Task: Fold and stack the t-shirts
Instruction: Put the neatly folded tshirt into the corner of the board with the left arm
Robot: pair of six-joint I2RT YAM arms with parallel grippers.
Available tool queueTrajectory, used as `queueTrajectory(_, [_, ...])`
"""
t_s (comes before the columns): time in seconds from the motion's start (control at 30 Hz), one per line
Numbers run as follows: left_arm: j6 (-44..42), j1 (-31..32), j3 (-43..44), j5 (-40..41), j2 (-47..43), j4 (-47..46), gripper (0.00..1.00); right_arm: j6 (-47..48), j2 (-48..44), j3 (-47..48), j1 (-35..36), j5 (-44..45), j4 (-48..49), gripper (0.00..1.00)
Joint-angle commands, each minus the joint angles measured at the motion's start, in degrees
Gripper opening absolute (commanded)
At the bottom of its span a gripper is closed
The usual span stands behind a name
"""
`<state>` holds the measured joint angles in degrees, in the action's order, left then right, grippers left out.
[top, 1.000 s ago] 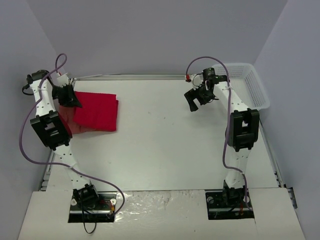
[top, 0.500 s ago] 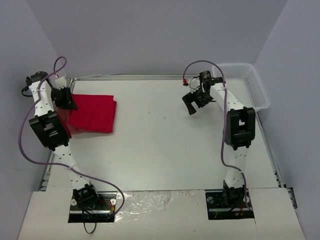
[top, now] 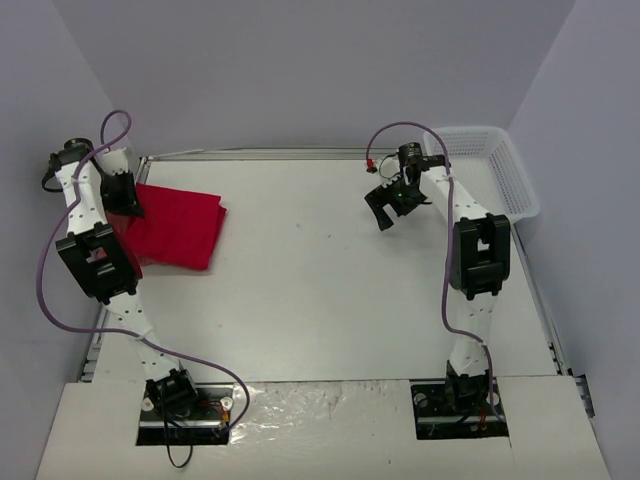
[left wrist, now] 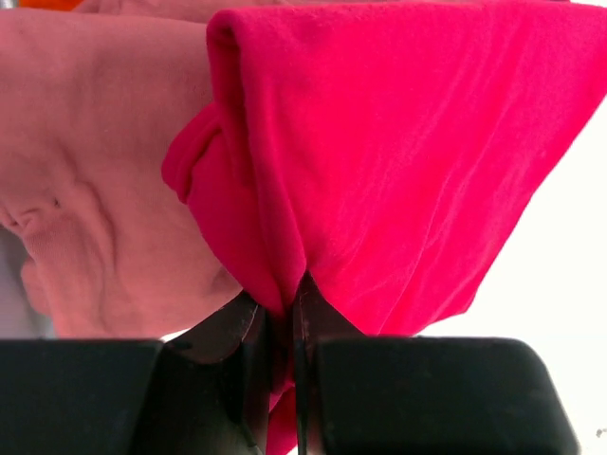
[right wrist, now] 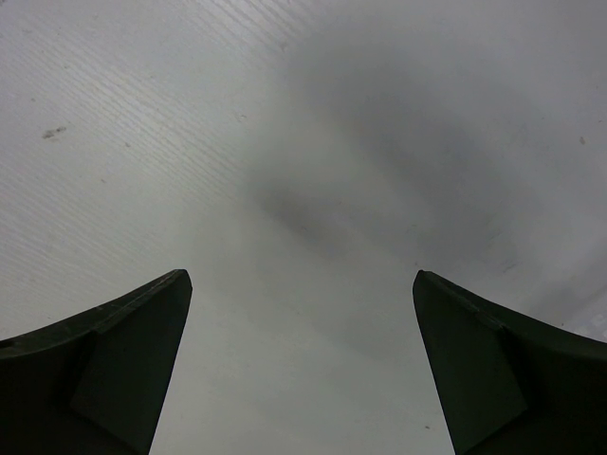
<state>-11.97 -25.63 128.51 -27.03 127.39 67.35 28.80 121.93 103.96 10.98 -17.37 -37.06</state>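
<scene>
Risk of unfolding for red t-shirt (top: 180, 226) at worktop's (top: 320, 290) far-left corner, against salmon pink t-shirt (left wrist: 95, 171): only a bunched edge pinched by clenched left gripper (left wrist: 286, 305). Right gripper (right wrist: 302, 277) released, empty, well apart.

Your table (top: 330, 300) carries a red t-shirt (top: 182, 228) at the left gripper (top: 125, 200), and a mesh basket (top: 505, 170) beyond the right gripper (top: 387, 212).

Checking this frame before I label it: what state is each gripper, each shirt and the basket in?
left gripper: shut, pinching the red t-shirt's edge.
red t-shirt: folded, lying at the left side of the table, one edge pinched.
salmon pink t-shirt: wrinkled, next to the red one, not gripped.
right gripper: open, holding nothing, above the table.
basket: upright, at the far right corner.
</scene>
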Motion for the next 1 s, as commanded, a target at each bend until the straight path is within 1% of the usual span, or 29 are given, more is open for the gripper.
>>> queueTrajectory(0.0, [-0.1,-0.8,-0.8,4.6,-4.7,-4.0,0.02,1.0,0.8,-0.4,0.5,0.6,-1.3,1.0])
queueTrajectory(0.17, [-0.3,-0.8,-3.4,8.1,-3.8,-7.9,0.02,1.3,0.6,-1.0,0.5,0.8,-1.4,1.0])
queueTrajectory(0.33, [-0.2,-0.2,-8.7,11.9,-4.3,-13.9,0.03,1.6,0.8,-1.4,0.6,0.7,-1.3,1.0])
queueTrajectory(0.37, [-0.3,-0.1,-9.3,13.5,-4.3,-14.8,0.05,1.6,0.9,-1.4,0.5,0.7,-1.4,1.0])
queueTrajectory(0.4, [-0.3,0.2,-9.9,14.2,-4.5,-15.5,0.09,1.7,0.9,-1.5,0.5,0.7,-1.4,1.0])
queueTrajectory(0.43, [-0.3,0.3,-10.7,14.6,-4.5,-16.7,0.23,1.8,0.9,-1.6,0.5,0.8,-1.4,1.0])
queueTrajectory(0.47, [-0.4,0.5,-11.0,15.9,-4.4,-17.1,0.26,1.8,0.9,-1.7,0.5,0.8,-1.4,1.0])
queueTrajectory(0.5, [-0.6,0.9,-11.1,16.6,-4.3,-17.3,0.26,1.8,1.0,-1.7,0.5,0.9,-1.3,1.0])
queueTrajectory(0.57, [-0.7,1.1,-12.1,17.5,-4.5,-18.9,0.32,1.9,1.0,-1.7,0.5,0.9,-1.4,1.0])
queueTrajectory(0.6, [-0.6,1.2,-12.5,18.0,-4.6,-20.0,0.36,1.9,1.1,-1.8,0.5,1.0,-1.4,1.0])
queueTrajectory(0.63, [-0.4,1.2,-13.4,18.3,-5.0,-20.5,0.43,1.9,1.1,-1.8,0.5,1.1,-1.4,1.0])
queueTrajectory(0.73, [0.1,1.3,-14.0,17.9,-5.9,-21.1,0.48,2.0,0.9,-1.9,0.5,1.5,-1.4,1.0])
queueTrajectory(0.87, [0.1,1.4,-13.6,18.4,-9.5,-20.8,0.5,2.1,0.2,-2.1,0.5,1.1,-1.4,1.0])
queueTrajectory(0.97, [0.9,1.4,-11.3,15.3,-14.1,-17.9,0.51,2.0,-1.2,-2.0,0.4,0.6,-1.5,1.0])
